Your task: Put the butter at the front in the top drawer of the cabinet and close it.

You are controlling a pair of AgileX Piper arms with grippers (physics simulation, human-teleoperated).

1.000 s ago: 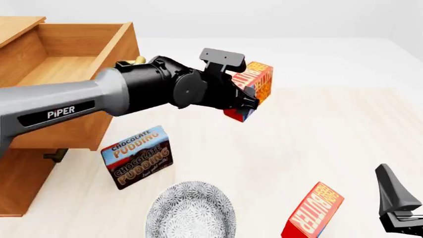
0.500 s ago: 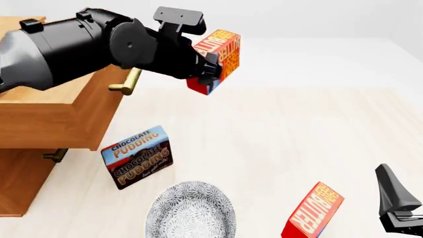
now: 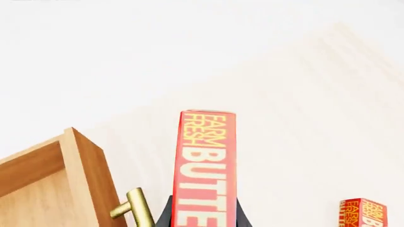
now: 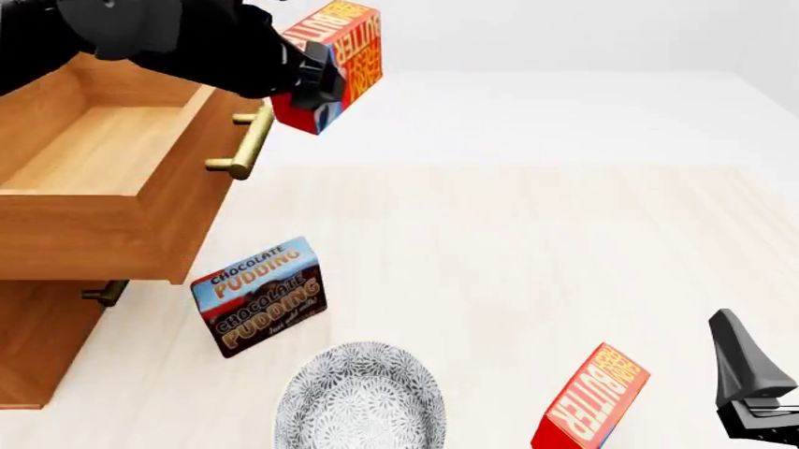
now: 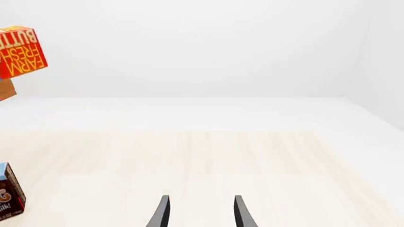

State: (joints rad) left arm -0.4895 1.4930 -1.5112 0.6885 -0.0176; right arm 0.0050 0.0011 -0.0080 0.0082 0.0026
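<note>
My left gripper (image 4: 303,82) is shut on a red and orange butter box (image 4: 335,54), held tilted in the air just right of the top drawer's brass handle (image 4: 245,140). In the left wrist view the box (image 3: 205,165) stands between the two fingers (image 3: 165,215), beside the drawer's front wall (image 3: 85,165). The top drawer (image 4: 125,201) of the cabinet (image 4: 37,346) is pulled open and nothing shows inside. A second identical butter box (image 4: 590,398) stands at the near right. My right gripper (image 5: 202,213) is open, low at the near right.
A Chocolate Pudding box (image 4: 260,296) stands below the open drawer's front. A patterned plate (image 4: 359,398) lies at the near edge. The lower drawer's handle (image 4: 107,293) shows under the open drawer.
The left arm has carried the butter box up and to the left, from mid-table to beside the drawer's handle. The right arm has stayed still.
</note>
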